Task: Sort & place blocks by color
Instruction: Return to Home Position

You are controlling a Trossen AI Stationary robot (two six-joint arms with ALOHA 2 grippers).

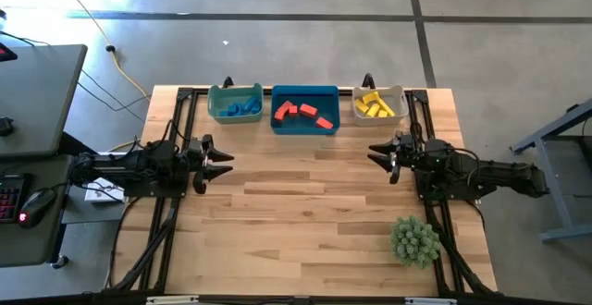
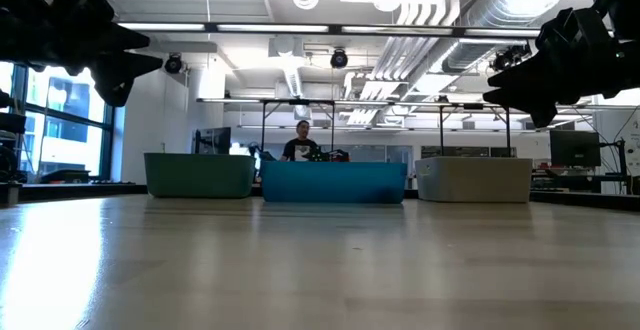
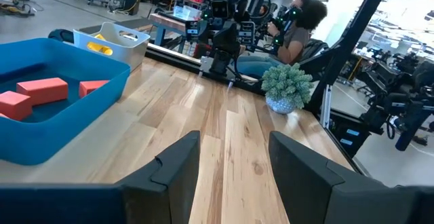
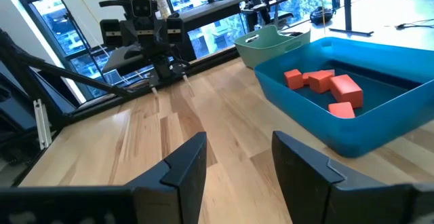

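High view coverage takes in the whole surface [image 1: 305,203], where three bins are seen side by side along the far edge. The teal bin [image 1: 215,102] is set at the left arm's end, and blue blocks [image 1: 244,110] are held in it. The blue bin [image 1: 305,90] is set in the middle, with several red blocks [image 1: 303,113] lying in it. The grey-white bin [image 1: 400,102] is set at the right arm's end, and yellow blocks [image 1: 374,106] are piled in it.

The left tool [image 1: 225,163] is held over the left side of the surface, pointed inward and well apart from the bins. The right tool [image 1: 377,154] is held opposite, pointed back toward it. A spiky green plant [image 1: 414,240] is stood near the right arm, toward the near edge.

What cannot be judged from above is settled by the wrist views: each tool's fingers are partly open, only bare wood is seen between them, and nothing is gripped. From the left wrist, a seated person [image 3: 298,30] is also shown beyond the plant. From the right wrist, five red blocks are counted in the blue bin, while the teal bin's contents are hidden by its wall.

From the low view only the outer walls of the bins are shown and every block is hidden. Both tools are seen there raised clear of the surface, and a distant person [image 2: 303,142] is made out behind the blue bin
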